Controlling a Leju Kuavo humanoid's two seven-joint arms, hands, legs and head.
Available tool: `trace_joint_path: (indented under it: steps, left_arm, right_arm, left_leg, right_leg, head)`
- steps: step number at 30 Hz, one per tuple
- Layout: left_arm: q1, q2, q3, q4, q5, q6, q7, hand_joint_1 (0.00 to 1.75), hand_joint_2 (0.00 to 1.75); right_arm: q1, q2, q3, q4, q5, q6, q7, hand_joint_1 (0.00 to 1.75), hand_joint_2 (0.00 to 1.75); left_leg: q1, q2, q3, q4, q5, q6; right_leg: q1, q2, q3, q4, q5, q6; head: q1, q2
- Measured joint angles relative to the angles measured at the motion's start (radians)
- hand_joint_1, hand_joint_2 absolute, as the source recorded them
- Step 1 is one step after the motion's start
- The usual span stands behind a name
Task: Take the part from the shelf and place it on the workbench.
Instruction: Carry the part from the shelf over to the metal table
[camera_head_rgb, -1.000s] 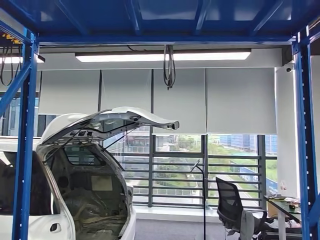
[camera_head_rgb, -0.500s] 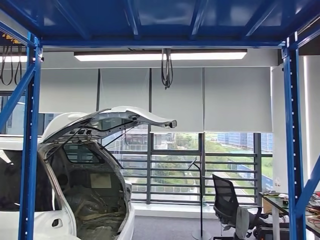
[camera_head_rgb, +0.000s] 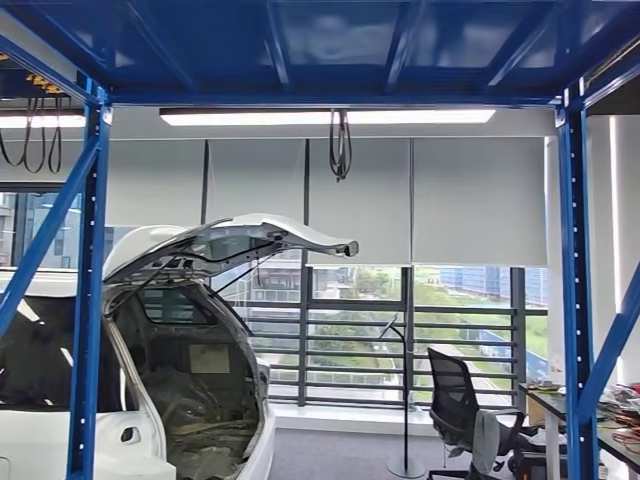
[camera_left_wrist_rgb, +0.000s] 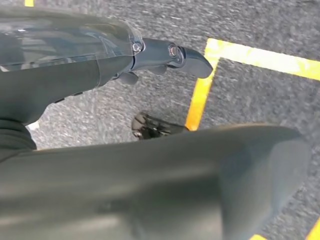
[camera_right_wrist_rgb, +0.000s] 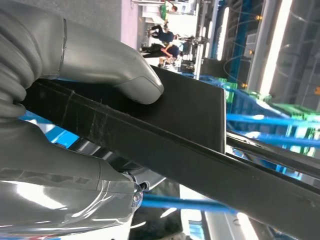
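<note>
Right hand grips black part; left hand over floor, holding nothing.

Part: flat black panel, pinched between the grey thumb on its face and the fingers beneath; it runs out past the hand towards blue racking. Left hand: fingers straight and apart, above grey carpet with yellow lines. Head view: blue frame, white car with raised tailgate, blinds, window, black chair, desk at right.
</note>
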Motion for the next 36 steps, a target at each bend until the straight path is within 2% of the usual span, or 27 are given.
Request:
trace_joint_path:
  steps: [1, 2, 3, 4, 6, 7, 8, 9, 11, 13, 14, 15, 16, 17, 18, 19, 21, 22, 23, 24, 25, 26, 28, 29, 32, 34, 36]
  left_arm:
    - [0.0, 0.0, 0.0, 0.0, -0.004, 0.0, 0.003, 0.0, 1.75]
    - [0.0, 0.001, 0.0, 0.0, -0.007, -0.001, 0.006, 0.0, 1.75]
    - [0.0, 0.002, 0.0, -0.001, -0.009, -0.001, 0.007, 0.0, 1.75]
    - [-0.002, 0.003, 0.0, -0.002, -0.012, -0.003, 0.008, 0.0, 1.75]
    - [-0.004, 0.005, 0.0, -0.002, -0.018, -0.006, 0.008, 0.0, 1.75]
    - [-0.005, 0.005, 0.0, -0.003, -0.022, -0.008, 0.008, 0.0, 1.75]
    - [-0.005, 0.006, 0.0, -0.003, -0.024, -0.009, 0.008, 0.0, 1.75]
    - [-0.006, 0.006, 0.0, -0.003, -0.028, -0.009, 0.007, 0.0, 1.75]
    - [-0.008, 0.006, 0.0, -0.003, -0.035, -0.01, 0.008, 0.0, 1.75]
    - [-0.008, 0.006, 0.0, -0.003, -0.041, -0.011, 0.008, 0.0, 1.75]
    - [-0.009, 0.006, 0.0, -0.003, -0.043, -0.012, 0.007, 0.0, 1.75]
    - [-0.009, 0.006, 0.0, -0.003, -0.045, -0.012, 0.004, 0.0, 1.75]
    - [-0.009, 0.006, 0.0, -0.003, -0.046, -0.013, 0.001, 0.0, 1.75]
    - [-0.009, 0.007, 0.0, -0.003, -0.049, -0.015, -0.002, 0.0, 1.75]
    - [-0.008, 0.007, 0.0, -0.003, -0.051, -0.016, -0.006, 0.0, 1.75]
    - [-0.008, 0.008, -0.001, -0.003, -0.052, -0.016, -0.009, 0.0, 1.75]
    - [-0.01, 0.01, -0.001, -0.004, -0.053, -0.012, -0.012, 0.0, 1.75]
    - [-0.011, 0.011, -0.001, -0.004, -0.054, -0.009, -0.012, 0.0, 1.75]
    - [-0.012, 0.012, -0.001, -0.004, -0.055, -0.007, -0.01, 0.0, 1.75]
    - [-0.012, 0.013, -0.001, -0.004, -0.057, -0.005, -0.006, 0.0, 1.75]
    - [-0.012, 0.014, -0.001, -0.004, -0.058, -0.001, 0.0, 0.0, 1.75]
    - [-0.012, 0.016, 0.0, -0.004, -0.06, 0.002, 0.006, 0.0, 1.75]
    - [-0.017, 0.019, 0.001, -0.005, -0.061, 0.01, 0.017, 0.0, 1.75]
    - [-0.021, 0.019, 0.002, -0.005, -0.061, 0.012, 0.021, 0.0, 1.75]
    - [-0.025, 0.021, 0.007, -0.005, -0.061, 0.017, 0.029, 0.0, 1.75]
    - [-0.021, 0.022, 0.008, -0.005, -0.062, 0.017, 0.03, 0.0, 1.75]
    - [-0.02, 0.022, 0.009, -0.005, -0.064, 0.015, 0.029, 0.0, 1.75]
  right_arm:
    - [0.0, -0.001, -0.001, 0.0, -0.001, 0.0, -0.002, 1.75, 1.75]
    - [0.0, -0.002, -0.003, -0.001, -0.003, 0.0, -0.003, 1.75, 1.75]
    - [-0.001, -0.003, -0.005, -0.002, -0.005, 0.0, -0.003, 1.75, 1.75]
    - [-0.002, -0.003, -0.006, -0.002, -0.007, 0.0, -0.002, 1.75, 1.75]
    - [-0.004, -0.003, -0.009, -0.004, -0.011, -0.001, -0.001, 1.75, 1.75]
    - [-0.004, -0.003, -0.01, -0.004, -0.012, -0.001, 0.001, 1.75, 1.75]
    - [-0.004, -0.003, -0.011, -0.004, -0.013, -0.002, 0.001, 1.75, 1.75]
    - [-0.005, -0.003, -0.012, -0.004, -0.015, -0.002, 0.001, 1.75, 1.75]
    - [-0.007, -0.003, -0.014, -0.005, -0.02, -0.003, 0.0, 1.75, 1.75]
    - [-0.012, -0.003, -0.016, -0.01, -0.025, -0.003, -0.002, 1.75, 1.75]
    - [-0.015, -0.003, -0.018, -0.013, -0.027, -0.003, -0.003, 1.75, 1.75]
    - [-0.016, -0.003, -0.02, -0.014, -0.028, -0.003, -0.003, 1.75, 1.75]
    - [-0.017, -0.003, -0.022, -0.014, -0.028, -0.003, -0.004, 1.75, 1.75]
    - [-0.018, -0.003, -0.023, -0.014, -0.028, -0.002, -0.005, 1.75, 1.75]
    - [-0.018, -0.003, -0.023, -0.014, -0.027, 0.0, -0.007, 1.75, 1.75]
    - [-0.018, -0.002, -0.024, -0.014, -0.026, 0.002, -0.009, 1.75, 1.75]
    - [-0.017, -0.002, -0.024, -0.014, -0.024, 0.005, -0.013, 1.75, 1.75]
    - [-0.016, -0.002, -0.024, -0.014, -0.022, 0.006, -0.013, 1.75, 1.75]
    - [-0.015, -0.001, -0.025, -0.014, -0.021, 0.007, -0.014, 1.75, 1.75]
    - [-0.014, -0.001, -0.026, -0.014, -0.017, 0.008, -0.016, 1.75, 1.75]
    - [-0.014, -0.001, -0.029, -0.013, -0.011, 0.008, -0.018, 1.75, 1.75]
    - [-0.013, -0.001, -0.031, -0.014, -0.003, 0.009, -0.021, 1.75, 1.75]
    - [-0.012, -0.002, -0.037, -0.014, 0.012, 0.009, -0.027, 1.75, 1.75]
    - [-0.011, -0.002, -0.041, -0.014, 0.017, 0.009, -0.03, 1.75, 1.75]
    - [-0.009, -0.006, -0.052, -0.013, 0.026, 0.01, -0.036, 1.75, 1.75]
    - [-0.009, -0.01, -0.059, -0.011, 0.03, 0.013, -0.038, 1.75, 1.75]
    - [-0.011, -0.015, -0.063, -0.005, 0.033, 0.019, -0.038, 1.75, 1.75]
  left_leg:
    - [0.0, 0.002, -0.006, -0.001, 0.005, 0.006]
    - [0.001, 0.004, -0.015, -0.002, 0.013, 0.014]
    - [0.001, 0.007, -0.026, -0.003, 0.024, 0.024]
    - [0.0, 0.009, -0.038, -0.003, 0.034, 0.031]
    - [-0.004, 0.01, -0.063, -0.002, 0.055, 0.037]
    - [-0.006, 0.011, -0.076, -0.002, 0.065, 0.038]
    - [-0.009, 0.011, -0.089, -0.001, 0.076, 0.039]
    - [-0.011, 0.011, -0.102, -0.001, 0.086, 0.039]
    - [-0.014, 0.01, -0.124, -0.001, 0.106, 0.037]
    - [-0.017, 0.009, -0.136, -0.001, 0.124, 0.031]
    - [-0.016, 0.009, -0.14, -0.002, 0.133, 0.025]
    - [-0.014, 0.009, -0.144, -0.004, 0.143, 0.019]
    - [-0.011, 0.009, -0.149, -0.004, 0.147, 0.014]
    - [-0.009, 0.008, -0.156, 0.001, 0.135, 0.009]
    - [-0.007, 0.007, -0.165, 0.021, 0.107, 0.005]
    - [-0.006, 0.006, -0.177, 0.06, 0.06, 0.002]
    - [-0.006, 0.005, -0.205, 0.182, -0.026, -0.005]
    - [-0.005, 0.005, -0.214, 0.24, -0.04, -0.008]
    - [-0.005, 0.005, -0.215, 0.275, -0.028, -0.011]
    - [-0.003, 0.005, -0.201, 0.278, 0.003, -0.013]
    - [-0.001, 0.006, -0.17, 0.245, 0.035, -0.015]
    - [0.001, 0.01, -0.126, 0.185, 0.054, -0.017]
    - [0.001, 0.018, -0.045, 0.057, 0.047, -0.013]
    - [0.0, 0.019, -0.026, 0.021, 0.032, -0.008]
    - [0.001, 0.007, -0.031, -0.002, 0.02, 0.015]
    - [0.003, 0.0, -0.04, -0.004, 0.03, 0.031]
    - [0.0, -0.009, -0.051, -0.003, 0.04, 0.039]
  right_leg:
    - [-0.001, 0.001, -0.005, 0.003, -0.001, 0.006]
    - [-0.002, 0.003, -0.012, 0.013, -0.018, 0.011]
    - [-0.004, 0.004, -0.021, 0.04, -0.052, 0.016]
    - [-0.006, 0.005, -0.031, 0.084, -0.102, 0.019]
    - [-0.009, 0.005, -0.051, 0.204, -0.188, 0.022]
    - [-0.009, 0.005, -0.051, 0.251, -0.2, 0.023]
    - [-0.01, 0.005, -0.04, 0.271, -0.191, 0.023]
    - [-0.009, 0.005, -0.012, 0.254, -0.164, 0.021]
    - [-0.006, 0.007, 0.086, 0.127, -0.115, 0.011]
    - [0.0, 0.009, 0.185, -0.026, -0.113, -0.002]
    - [0.003, 0.01, 0.21, -0.07, -0.12, -0.006]
    - [0.007, 0.01, 0.216, -0.092, -0.12, -0.009]
    - [0.006, 0.008, 0.211, -0.097, -0.112, -0.013]
    - [0.005, 0.006, 0.202, -0.1, -0.101, -0.019]
    - [0.004, 0.004, 0.191, -0.102, -0.089, -0.025]
    - [0.003, 0.002, 0.178, -0.104, -0.078, -0.031]
    - [0.005, 0.0, 0.151, -0.1, -0.06, -0.036]
    - [0.005, -0.001, 0.137, -0.096, -0.052, -0.036]
    - [0.005, -0.003, 0.123, -0.092, -0.044, -0.035]
    - [0.004, -0.003, 0.107, -0.085, -0.038, -0.032]
    - [0.003, -0.004, 0.092, -0.075, -0.033, -0.03]
    - [0.003, -0.005, 0.077, -0.064, -0.031, -0.027]
    - [0.005, -0.009, 0.054, -0.038, -0.029, -0.019]
    - [0.007, -0.011, 0.045, -0.028, -0.027, -0.015]
    - [0.006, -0.018, 0.022, -0.007, -0.029, 0.002]
    - [0.003, -0.009, -0.003, 0.054, -0.076, 0.013]
    - [-0.001, -0.002, -0.046, 0.178, -0.148, 0.019]
  head:
    - [0.0, 0.0]
    - [0.0, 0.0]
    - [0.0, 0.0]
    - [0.0, 0.0]
    - [0.0, 0.0]
    - [0.0, 0.0]
    - [0.0, 0.0]
    - [0.0, 0.0]
    - [0.0, 0.0]
    - [0.0, 0.0]
    - [0.0, 0.0]
    - [0.0, 0.0]
    - [0.0, 0.0]
    - [0.0, 0.0]
    - [0.001, 0.0]
    - [0.001, 0.0]
    - [0.001, 0.0]
    - [0.001, 0.0]
    - [0.001, 0.0]
    - [0.001, 0.0]
    - [0.001, 0.0]
    - [0.001, 0.0]
    - [0.001, 0.0]
    - [0.001, 0.0]
    - [0.0, 0.0]
    - [0.0, 0.0]
    - [0.0, 0.0]
